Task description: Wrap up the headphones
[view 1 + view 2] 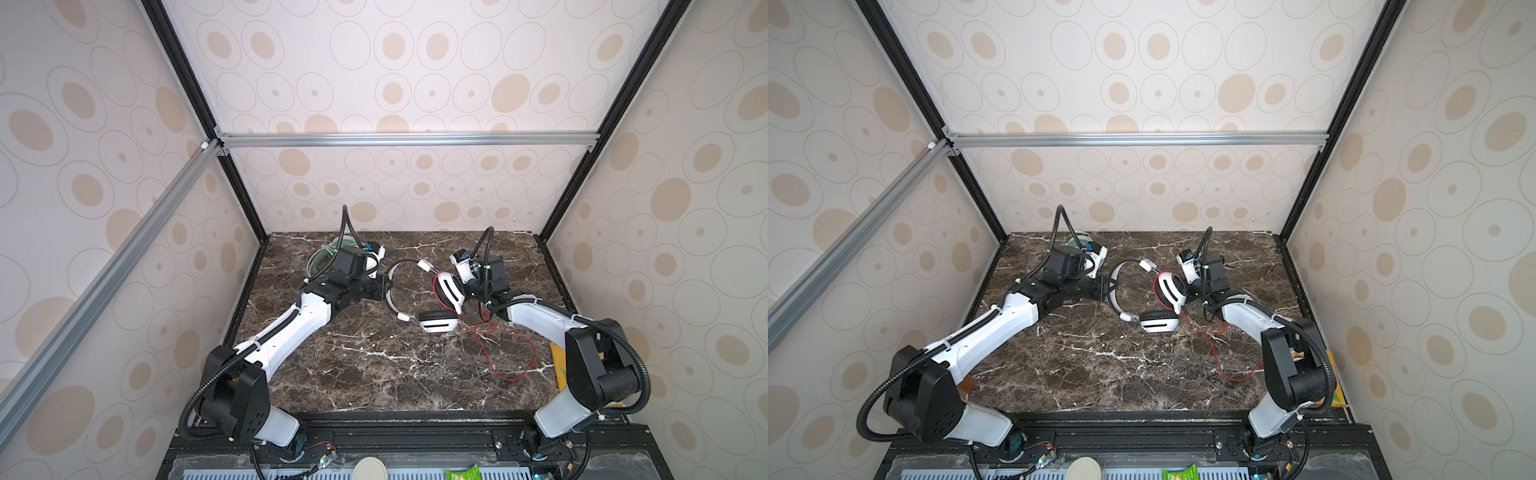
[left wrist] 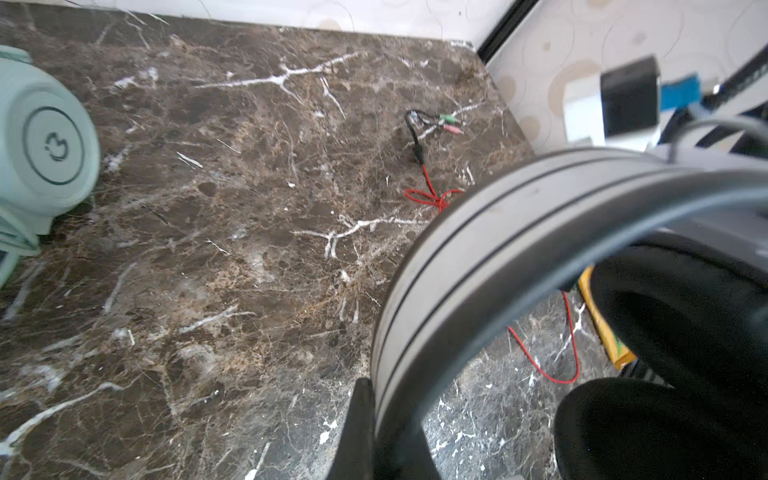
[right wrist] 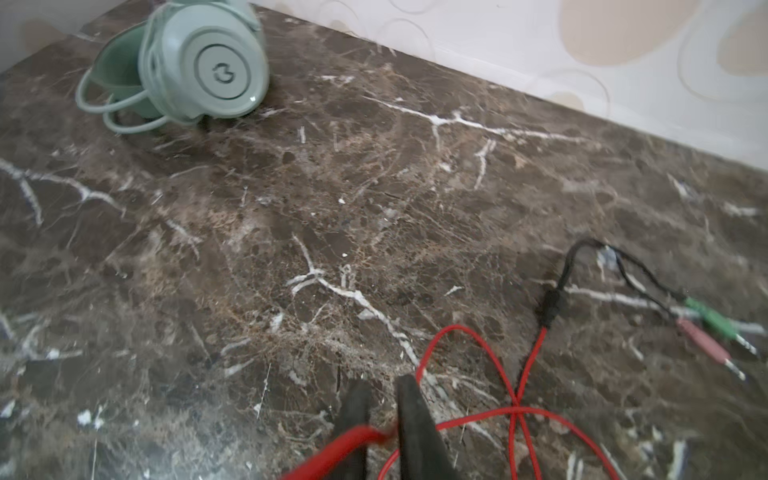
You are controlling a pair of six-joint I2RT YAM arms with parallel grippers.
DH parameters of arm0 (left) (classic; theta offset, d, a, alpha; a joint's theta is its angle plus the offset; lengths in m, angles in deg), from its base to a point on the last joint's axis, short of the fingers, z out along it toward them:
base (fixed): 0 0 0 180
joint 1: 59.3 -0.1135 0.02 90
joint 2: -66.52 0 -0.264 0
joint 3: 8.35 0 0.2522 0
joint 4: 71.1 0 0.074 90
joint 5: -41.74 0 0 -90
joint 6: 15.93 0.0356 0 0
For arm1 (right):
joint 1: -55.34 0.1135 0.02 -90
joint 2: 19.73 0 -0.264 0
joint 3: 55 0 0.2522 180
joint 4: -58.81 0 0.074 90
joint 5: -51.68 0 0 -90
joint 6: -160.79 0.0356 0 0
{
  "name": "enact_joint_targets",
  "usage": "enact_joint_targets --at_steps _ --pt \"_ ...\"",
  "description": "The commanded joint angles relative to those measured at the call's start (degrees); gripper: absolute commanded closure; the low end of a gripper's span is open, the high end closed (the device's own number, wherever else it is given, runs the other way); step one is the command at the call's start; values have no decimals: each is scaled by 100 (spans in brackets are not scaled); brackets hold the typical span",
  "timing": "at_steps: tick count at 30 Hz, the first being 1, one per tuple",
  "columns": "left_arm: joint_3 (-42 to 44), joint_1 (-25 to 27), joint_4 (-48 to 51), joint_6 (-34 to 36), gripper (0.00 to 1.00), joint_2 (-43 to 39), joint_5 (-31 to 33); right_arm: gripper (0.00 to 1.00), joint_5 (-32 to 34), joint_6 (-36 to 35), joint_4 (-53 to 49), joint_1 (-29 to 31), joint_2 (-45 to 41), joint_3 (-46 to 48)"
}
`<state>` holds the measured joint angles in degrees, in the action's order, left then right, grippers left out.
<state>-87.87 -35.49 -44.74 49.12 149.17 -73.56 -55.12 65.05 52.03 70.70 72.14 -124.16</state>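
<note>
The white-and-black headset (image 1: 438,322) is seen near the middle of the marble tabletop (image 1: 365,374) in both top views, between the two arms. Its lower ear cup (image 1: 1158,322) is laid flat on the marble. The upper ear cup (image 1: 449,291) is tilted up on edge just beside the right arm's wrist. The headband (image 2: 478,257) is arched toward the left arm, and the left gripper (image 1: 384,291) is pressed together on it. In the left wrist view the silver band is seen running right against one black finger (image 2: 357,424).

The red cable (image 3: 515,411) is trailed from this headset across the near right part of the table in loose loops. It is ended in a short black lead with green and pink jack plugs (image 3: 712,322). In the right wrist view the right gripper (image 3: 384,388) is held low over the marble with its jaws a little apart, and a stretch of the red cable is passed between them. Whether the cable is pinched or merely lying in the gap cannot be told.

The mint-green headset (image 3: 208,66) is set at the far left of the table, near the back wall, well apart from the other headset. Its pale green cable (image 3: 104,110) is gathered in loops at the ear cup. A yellow packet (image 2: 602,328) is seen at the right edge of the table, partly hidden by the right arm.
</note>
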Motion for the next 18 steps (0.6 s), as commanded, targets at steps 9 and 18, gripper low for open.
enact_joint_targets --at_steps 9,18 --pt "167 -966 -1605 -1214 100 -248 -1605 45 -372 758 1607 -201 -1254 1574" --pt "243 -1116 -1829 -1422 100 -558 -1661 46 -797 448 2082 -208 -182 1225"
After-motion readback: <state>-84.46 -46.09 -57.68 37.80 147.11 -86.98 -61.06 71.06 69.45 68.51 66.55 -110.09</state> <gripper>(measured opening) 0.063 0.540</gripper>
